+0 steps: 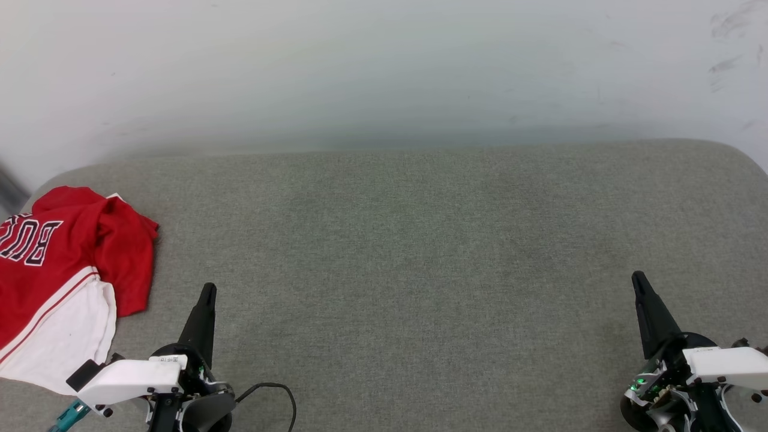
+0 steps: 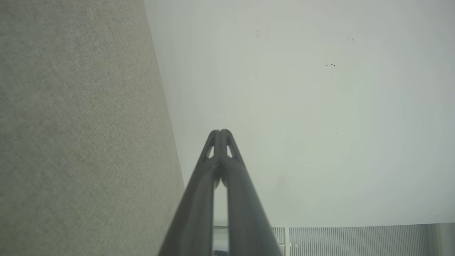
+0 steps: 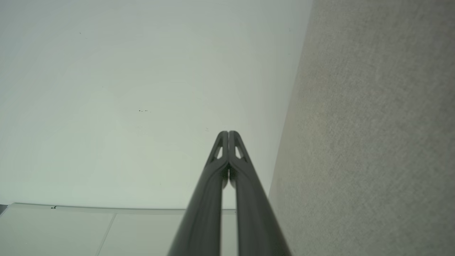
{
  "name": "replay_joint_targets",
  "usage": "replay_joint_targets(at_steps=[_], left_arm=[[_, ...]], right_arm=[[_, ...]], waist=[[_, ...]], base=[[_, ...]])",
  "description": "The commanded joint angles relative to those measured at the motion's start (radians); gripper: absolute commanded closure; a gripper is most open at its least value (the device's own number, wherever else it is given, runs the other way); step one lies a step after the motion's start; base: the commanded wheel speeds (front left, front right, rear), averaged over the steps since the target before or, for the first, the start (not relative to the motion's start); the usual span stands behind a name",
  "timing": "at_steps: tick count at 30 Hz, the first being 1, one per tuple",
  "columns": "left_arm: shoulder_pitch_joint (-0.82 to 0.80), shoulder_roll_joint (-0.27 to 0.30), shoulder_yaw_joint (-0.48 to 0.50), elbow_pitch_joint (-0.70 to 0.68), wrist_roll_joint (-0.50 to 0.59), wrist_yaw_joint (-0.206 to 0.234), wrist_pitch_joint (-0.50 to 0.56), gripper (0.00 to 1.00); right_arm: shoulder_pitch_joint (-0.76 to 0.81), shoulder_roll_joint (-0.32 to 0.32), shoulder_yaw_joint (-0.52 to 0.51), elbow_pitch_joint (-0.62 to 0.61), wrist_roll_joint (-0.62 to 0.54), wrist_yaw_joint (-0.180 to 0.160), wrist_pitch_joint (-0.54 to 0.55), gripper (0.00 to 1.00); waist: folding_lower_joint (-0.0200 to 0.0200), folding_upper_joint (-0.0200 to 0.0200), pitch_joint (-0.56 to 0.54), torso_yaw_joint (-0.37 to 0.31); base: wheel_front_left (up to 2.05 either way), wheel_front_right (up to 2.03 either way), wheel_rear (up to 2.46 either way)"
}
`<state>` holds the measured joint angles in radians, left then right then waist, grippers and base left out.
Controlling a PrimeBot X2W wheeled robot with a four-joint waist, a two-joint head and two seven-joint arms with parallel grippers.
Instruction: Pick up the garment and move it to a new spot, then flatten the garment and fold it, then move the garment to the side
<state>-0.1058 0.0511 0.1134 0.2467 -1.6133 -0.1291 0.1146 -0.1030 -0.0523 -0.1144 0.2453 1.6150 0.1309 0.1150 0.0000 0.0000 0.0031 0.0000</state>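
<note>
The garment (image 1: 66,264), a red jersey with a white sleeve and black white-edged lettering, lies crumpled at the far left of the grey padded surface (image 1: 408,252), partly cut off by the head view's edge. My left gripper (image 1: 207,290) sits at the lower left, just right of the garment and apart from it, fingertips together with nothing held. In the left wrist view the left gripper (image 2: 220,132) is shut. My right gripper (image 1: 637,278) rests at the lower right, far from the garment. The right gripper (image 3: 228,133) in its wrist view is shut and empty.
A pale wall (image 1: 384,66) rises behind the padded surface. A black cable (image 1: 282,393) loops beside the left wrist. The surface's rounded corners lie at the far left and far right.
</note>
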Motion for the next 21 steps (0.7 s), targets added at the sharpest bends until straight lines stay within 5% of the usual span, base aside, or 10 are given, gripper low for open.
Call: replay_joint_targets(at_steps=[1,21], left_arm=[[-0.007,-0.001,0.003,0.0,0.002,-0.003,0.002,1.0],[-0.007,-0.001,0.002,0.0,0.002,-0.003,0.002,1.0]], right_arm=[[-0.01,0.003,0.001,0.001,-0.005,0.0,0.001,1.0],[-0.01,0.003,0.001,0.001,-0.005,0.0,0.0,1.0]], waist=[[0.0,0.0,0.0,0.0],[0.0,0.0,0.0,0.0]], base=[[0.0,0.0,0.0],[0.0,0.0,0.0]])
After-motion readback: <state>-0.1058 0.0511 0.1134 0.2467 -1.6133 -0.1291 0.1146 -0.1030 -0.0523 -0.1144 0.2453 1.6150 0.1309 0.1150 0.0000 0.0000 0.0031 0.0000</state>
